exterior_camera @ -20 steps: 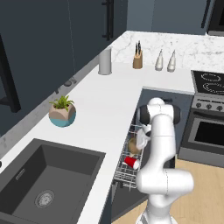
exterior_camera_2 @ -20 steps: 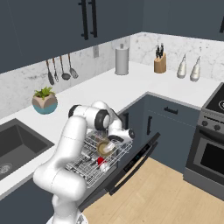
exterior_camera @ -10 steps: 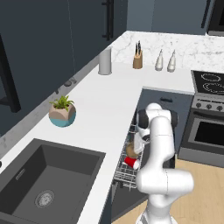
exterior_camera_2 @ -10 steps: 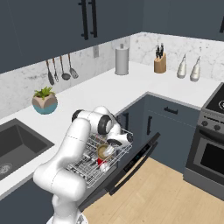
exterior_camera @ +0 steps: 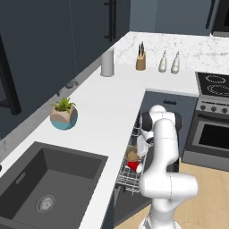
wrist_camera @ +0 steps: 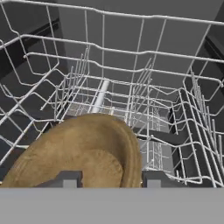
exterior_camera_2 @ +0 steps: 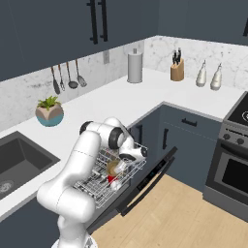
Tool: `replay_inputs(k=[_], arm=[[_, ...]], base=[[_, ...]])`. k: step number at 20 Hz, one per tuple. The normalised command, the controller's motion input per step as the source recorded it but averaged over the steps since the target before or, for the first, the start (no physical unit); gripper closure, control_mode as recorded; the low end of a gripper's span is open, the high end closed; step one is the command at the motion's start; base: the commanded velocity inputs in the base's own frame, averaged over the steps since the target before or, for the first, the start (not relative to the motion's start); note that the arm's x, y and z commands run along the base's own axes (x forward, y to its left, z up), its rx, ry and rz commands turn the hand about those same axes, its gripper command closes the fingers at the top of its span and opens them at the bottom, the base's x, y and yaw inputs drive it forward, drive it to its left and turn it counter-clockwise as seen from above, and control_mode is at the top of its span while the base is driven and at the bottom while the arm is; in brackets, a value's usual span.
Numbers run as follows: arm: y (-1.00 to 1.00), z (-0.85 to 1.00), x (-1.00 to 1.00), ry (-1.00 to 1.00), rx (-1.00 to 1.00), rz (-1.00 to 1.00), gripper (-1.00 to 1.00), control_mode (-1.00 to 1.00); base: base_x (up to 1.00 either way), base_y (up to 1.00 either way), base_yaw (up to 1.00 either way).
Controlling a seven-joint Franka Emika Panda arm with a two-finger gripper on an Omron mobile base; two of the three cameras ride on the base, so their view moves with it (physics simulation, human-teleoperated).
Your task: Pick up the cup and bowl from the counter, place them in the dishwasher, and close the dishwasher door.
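Lowered a little further since a second ago, the gripper [wrist_camera: 106, 178] is open and has let go of the bowl [wrist_camera: 83, 153], leaving it tilted on edge in the white wire rack [wrist_camera: 144, 109], probably so it slots between the tines. Beside the bowl, the cup [exterior_camera: 134, 166] lies in the rack on its side. Below the rack, the dishwasher door [exterior_camera_2: 145, 181] hangs open, under the counter [exterior_camera: 103, 100].
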Motion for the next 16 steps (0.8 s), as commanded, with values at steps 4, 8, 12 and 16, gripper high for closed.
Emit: replay_inputs(k=[4,8,12,16], arm=[[-0.04,0.40,-0.42,-0.04,0.00,0.00,-1.00,-1.00],[-0.08,0.72,-0.54,-0.03,0.00,-0.03,-1.00,-1.00],[-0.16,1.00,-0.59,0.00,0.00,-0.08,-1.00,-1.00],[-0.25,1.00,-0.52,0.00,0.00,-0.07,-1.00,-1.00]], base=[[0.00,0.00,0.00],[0.00,0.00,0.00],[0.00,0.00,0.00],[0.00,0.00,0.00]])
